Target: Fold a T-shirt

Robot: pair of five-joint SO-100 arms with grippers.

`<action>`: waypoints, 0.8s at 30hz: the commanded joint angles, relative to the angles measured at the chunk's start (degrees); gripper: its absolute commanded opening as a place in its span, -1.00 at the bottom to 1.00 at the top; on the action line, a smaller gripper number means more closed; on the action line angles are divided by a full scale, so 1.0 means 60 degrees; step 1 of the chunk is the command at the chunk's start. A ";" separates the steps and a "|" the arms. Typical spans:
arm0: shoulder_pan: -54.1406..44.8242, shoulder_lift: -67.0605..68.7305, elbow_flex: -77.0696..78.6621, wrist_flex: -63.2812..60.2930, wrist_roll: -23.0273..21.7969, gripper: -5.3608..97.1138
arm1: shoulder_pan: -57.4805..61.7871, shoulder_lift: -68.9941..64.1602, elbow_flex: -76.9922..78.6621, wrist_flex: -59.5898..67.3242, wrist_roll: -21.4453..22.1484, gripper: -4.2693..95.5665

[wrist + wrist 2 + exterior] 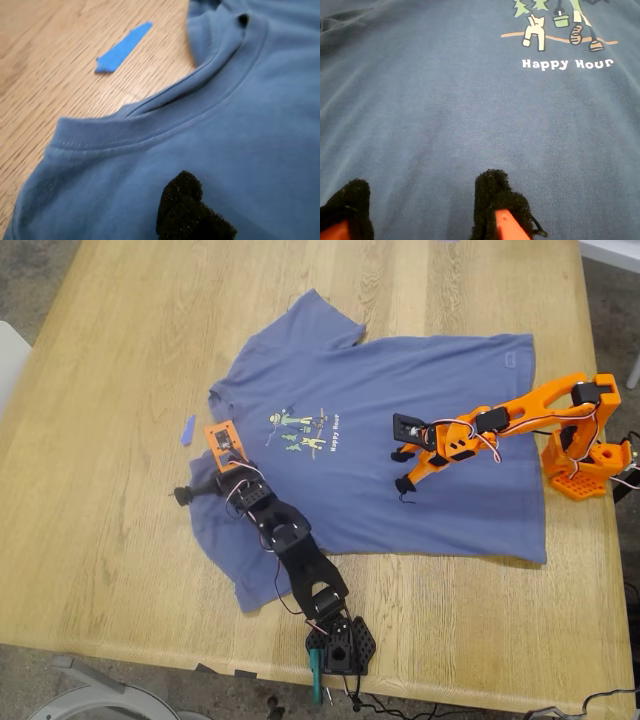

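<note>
The slate-blue T-shirt [400, 410] lies spread flat on the wooden table [110, 370], its collar toward the exterior view's left and its cartoon print with "Happy Hour" [566, 64] facing up. My first gripper [224, 443], on the black arm, hovers over the collar [165, 122]. Its dark foam pads [187, 207] sit apart, so it is open, with no cloth bunched between them. My second gripper [402, 469], on the orange arm, hangs open over the shirt's middle. Its two foam fingertips [495, 200] stand apart just above smooth fabric.
A small blue scrap [187, 430] lies on bare wood just beyond the collar, also seen as the scrap [122, 47] in the first wrist view. The orange arm's base [585, 465] stands at the exterior view's right; the black arm's base [340, 645] is clamped to the near edge.
</note>
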 commanded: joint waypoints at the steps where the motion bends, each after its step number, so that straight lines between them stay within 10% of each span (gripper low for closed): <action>1: -0.0161 0.0249 -0.0806 0.0015 -0.0103 0.75 | 0.0015 0.0059 -0.0410 -0.0029 0.0073 -0.29; 24: -0.0703 -0.2153 -0.2007 0.0015 0.0088 0.70 | 0.0044 -0.0806 -0.1025 -0.0264 0.0278 -0.28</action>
